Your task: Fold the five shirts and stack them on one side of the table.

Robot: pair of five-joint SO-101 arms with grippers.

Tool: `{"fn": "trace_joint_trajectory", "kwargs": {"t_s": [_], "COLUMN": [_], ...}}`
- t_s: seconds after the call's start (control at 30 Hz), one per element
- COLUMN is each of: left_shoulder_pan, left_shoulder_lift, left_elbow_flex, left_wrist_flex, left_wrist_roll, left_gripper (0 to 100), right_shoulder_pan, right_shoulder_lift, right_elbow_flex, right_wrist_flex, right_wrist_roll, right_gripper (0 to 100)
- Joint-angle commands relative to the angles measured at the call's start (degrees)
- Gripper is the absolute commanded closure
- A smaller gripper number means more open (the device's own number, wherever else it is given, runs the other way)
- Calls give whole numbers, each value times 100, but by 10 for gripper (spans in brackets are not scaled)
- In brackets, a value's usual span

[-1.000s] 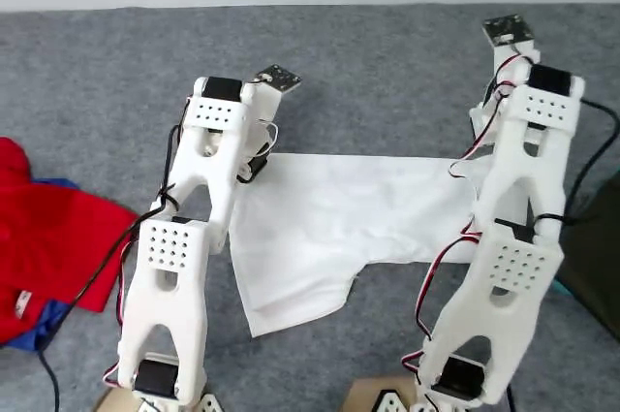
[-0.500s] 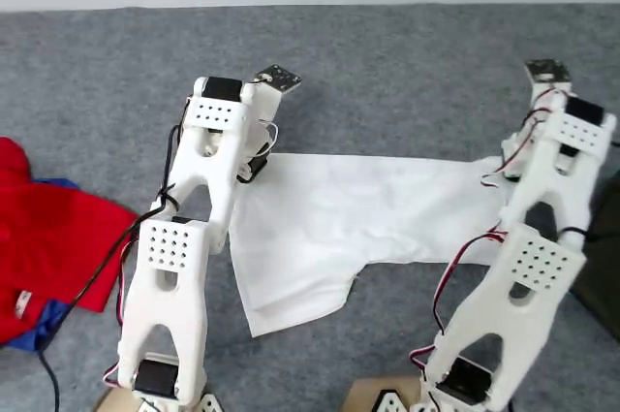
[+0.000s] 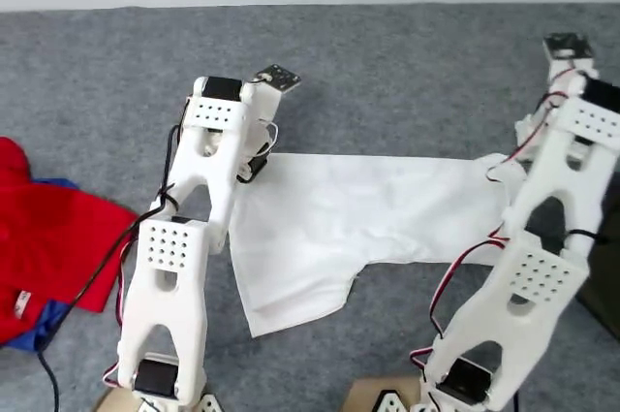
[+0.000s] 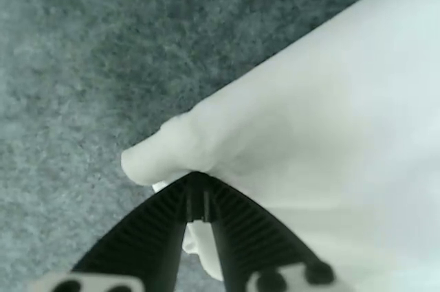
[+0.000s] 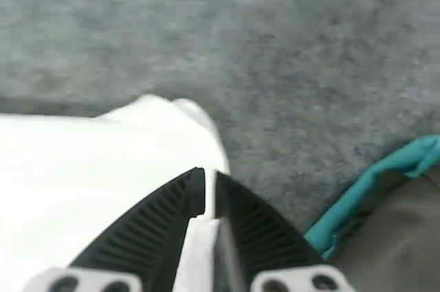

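Grey felt (image 3: 387,73) covers the table, and the white shirt (image 3: 358,218) lies spread across its middle between the two arms. On one far corner the left gripper (image 4: 198,199) is clamped tight on the cloth, and the right gripper (image 5: 206,192) pinches the opposite far corner, jaws closed on fabric. A red shirt (image 3: 48,237) sits heaped over a blue shirt (image 3: 44,320) at the left edge, and a dark garment with teal trim (image 5: 385,182) lies near the right corner. The thin pinches worry me. Stretch the cloth too hard and a corner could slip free — or the right arm might snag that teal-trimmed piece and drag it along.
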Motion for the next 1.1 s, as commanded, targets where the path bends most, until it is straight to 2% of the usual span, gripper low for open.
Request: {"fn": "trace_joint_trajectory", "kwargs": {"t_s": [0.0, 0.17, 0.33, 0.6, 0.77, 0.93, 1.07], "left_shoulder_pan": [-26, 114, 114, 53, -114, -563, -1363], "left_shoulder_lift": [-492, -1143, -1609, -2180, -3042, -4185, -5108], "left_elbow_flex": [-268, -356, 40, 611, 1279, 2316, 3055], "left_wrist_flex": [62, 185, 185, 193, 193, 193, 185], "left_wrist_roll": [70, 79, 79, 88, 88, 448, 914], "left_gripper": [994, 992, 931, 927, 927, 927, 928], "right_shoulder_pan": [-233, -347, -391, -629, -866, -910, -1121], "right_shoulder_lift": [-664, -963, -796, -813, -1191, -1859, -2615], "right_elbow_flex": [-202, -202, -202, -202, -167, 97, 958], "right_wrist_flex": [347, 585, 523, 1165, 1727, 1727, 1727], "right_wrist_roll": [-88, -404, -396, -387, -9, 176, 905], "right_gripper": [854, 798, 799, 800, 801, 801, 801]}}
